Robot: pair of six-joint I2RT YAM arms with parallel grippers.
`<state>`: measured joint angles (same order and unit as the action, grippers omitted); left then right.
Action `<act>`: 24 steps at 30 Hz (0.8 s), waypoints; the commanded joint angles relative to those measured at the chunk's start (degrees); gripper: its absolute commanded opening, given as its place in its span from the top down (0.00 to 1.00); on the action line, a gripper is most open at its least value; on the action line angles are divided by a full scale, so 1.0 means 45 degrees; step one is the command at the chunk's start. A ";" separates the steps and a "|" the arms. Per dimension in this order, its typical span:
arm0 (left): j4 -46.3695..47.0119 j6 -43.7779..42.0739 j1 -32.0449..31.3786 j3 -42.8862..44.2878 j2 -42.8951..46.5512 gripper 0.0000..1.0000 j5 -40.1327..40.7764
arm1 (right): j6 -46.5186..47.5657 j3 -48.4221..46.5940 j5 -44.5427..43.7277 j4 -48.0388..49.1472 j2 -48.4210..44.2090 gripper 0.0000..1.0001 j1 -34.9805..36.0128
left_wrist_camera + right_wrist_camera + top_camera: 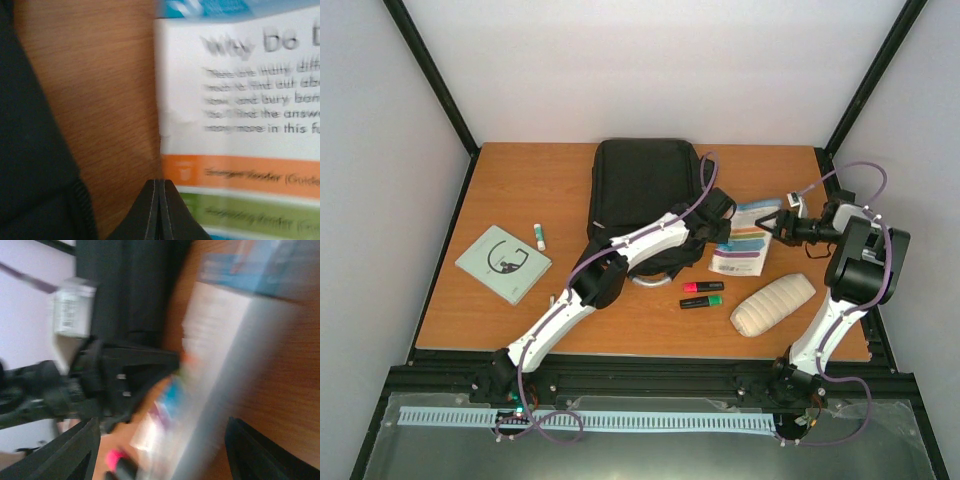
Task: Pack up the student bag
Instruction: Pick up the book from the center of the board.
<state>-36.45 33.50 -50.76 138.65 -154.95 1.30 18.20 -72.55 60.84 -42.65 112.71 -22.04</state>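
Student bag flat at the far middle of the surface, both hands working at the booklet beside it.

The student bag lies flat on the surface, its grey loop handle at the near end, and my left arm crosses over it. I judge it soft and floppy, light while empty. It would sag if lifted by one corner, so I'd take it by the loop or by the fabric edge at its opening. I cannot tell whether the zip is open. Just to its right is the booklet. My left hand is closed tight at the booklet's left edge, with nothing visibly between the fingers. My right hand is spread wide over the booklet's far side. Nearer me lie two highlighters and the beige pouch.
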 commanded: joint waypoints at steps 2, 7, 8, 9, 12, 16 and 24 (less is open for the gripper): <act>-0.1585 0.0193 -0.0321 -0.1049 -0.1572 0.99 -0.0953 | 0.1359 -0.0282 0.3140 -0.2141 0.0519 0.32 0.0639; -0.1586 0.0210 -0.0290 -0.1090 -0.1579 0.99 -0.0860 | -0.0493 0.0729 0.0788 -0.0046 -0.0170 0.37 0.0718; -0.1595 0.0229 -0.0298 -0.1102 -0.1536 0.99 -0.0844 | -0.0836 0.1008 0.0297 0.0458 -0.0484 0.40 0.0719; -0.1601 0.0251 -0.0301 -0.1121 -0.1485 0.99 -0.0810 | -0.1055 0.1148 -0.0167 0.0712 -0.0735 0.43 0.0719; -0.1545 0.0353 -0.0273 -0.1304 -0.1200 0.99 -0.0549 | -0.1507 0.1166 -0.0632 0.0836 -0.0986 0.50 0.0700; -0.1126 0.0466 -0.0226 -0.2007 -0.0590 0.99 -0.0443 | -0.2070 0.1288 -0.1379 0.1148 -0.1383 0.60 0.0699; -0.0339 0.0221 0.0046 -0.3524 0.1236 0.89 -0.0260 | -0.2284 0.1229 -0.1557 0.1088 -0.2046 0.94 0.0349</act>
<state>-29.58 34.44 -51.05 129.21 -150.47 0.21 8.93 -66.43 53.49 -38.24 105.82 -19.53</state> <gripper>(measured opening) 0.059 0.098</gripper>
